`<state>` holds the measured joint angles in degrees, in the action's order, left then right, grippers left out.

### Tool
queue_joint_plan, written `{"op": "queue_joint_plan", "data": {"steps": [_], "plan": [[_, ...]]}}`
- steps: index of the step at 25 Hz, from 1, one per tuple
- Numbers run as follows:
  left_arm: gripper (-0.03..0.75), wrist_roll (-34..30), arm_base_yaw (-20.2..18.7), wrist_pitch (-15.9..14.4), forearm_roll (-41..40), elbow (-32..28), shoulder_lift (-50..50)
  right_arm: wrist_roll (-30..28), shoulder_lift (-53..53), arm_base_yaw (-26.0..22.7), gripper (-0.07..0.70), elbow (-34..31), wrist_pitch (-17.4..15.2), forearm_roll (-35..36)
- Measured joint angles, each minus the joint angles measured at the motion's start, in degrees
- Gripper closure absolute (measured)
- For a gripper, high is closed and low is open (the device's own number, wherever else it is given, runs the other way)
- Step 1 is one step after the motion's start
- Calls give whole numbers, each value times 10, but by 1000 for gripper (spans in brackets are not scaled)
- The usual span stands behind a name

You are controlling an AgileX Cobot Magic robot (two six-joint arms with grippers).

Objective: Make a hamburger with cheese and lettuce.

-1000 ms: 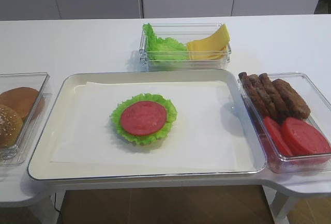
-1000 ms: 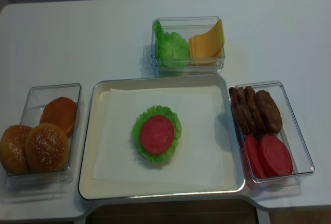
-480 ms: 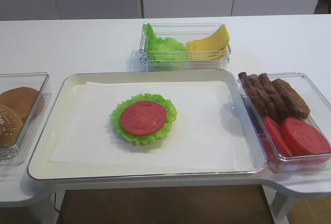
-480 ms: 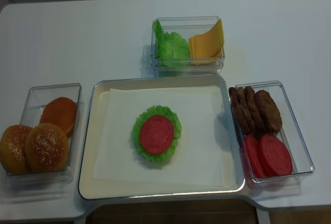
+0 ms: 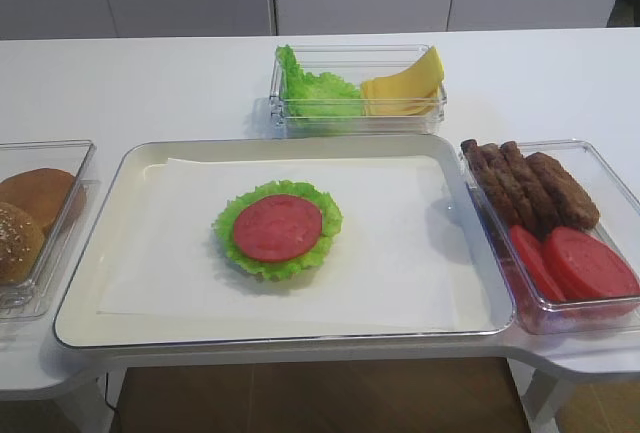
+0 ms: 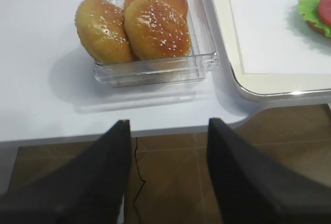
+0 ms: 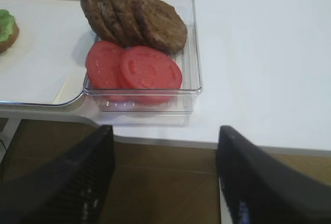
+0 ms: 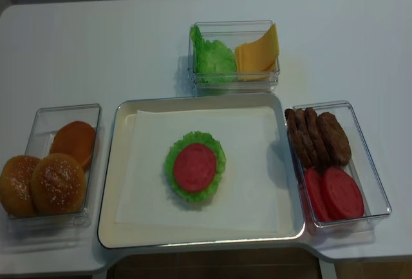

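The hamburger (image 5: pixel 277 230) (image 8: pixel 195 167) is a low stack in the middle of the paper-lined tray (image 5: pixel 92 265) (image 8: pixel 108 189): a ruffled green leaf topped by a red round slice. Spare lettuce (image 5: pixel 316 91) (image 8: pixel 212 57) and tilted yellow cheese slices (image 5: pixel 406 83) (image 8: pixel 258 51) share a clear box behind the tray. My right gripper (image 7: pixel 166 132) is open over the floor, in front of the table edge. My left gripper (image 6: pixel 169 123) is open too, off the front edge near the buns. Neither gripper shows in the high views.
A clear box of buns (image 5: pixel 28 215) (image 8: pixel 53 166) (image 6: pixel 150 27) stands left of the tray. Another clear box with dark patties and tomato slices (image 5: pixel 552 228) (image 8: pixel 331 166) (image 7: pixel 137 48) stands on the right. The hamburger's edge peeks into both wrist views (image 7: pixel 5 27) (image 6: pixel 316 4).
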<state>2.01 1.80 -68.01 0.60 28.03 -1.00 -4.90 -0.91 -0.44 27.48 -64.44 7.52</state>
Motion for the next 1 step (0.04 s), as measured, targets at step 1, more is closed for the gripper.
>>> {"op": "queue_joint_plan", "data": {"steps": [1], "plan": [[358,0,0,0,0,0,0,0,0,0,164,0,0,0]]}}
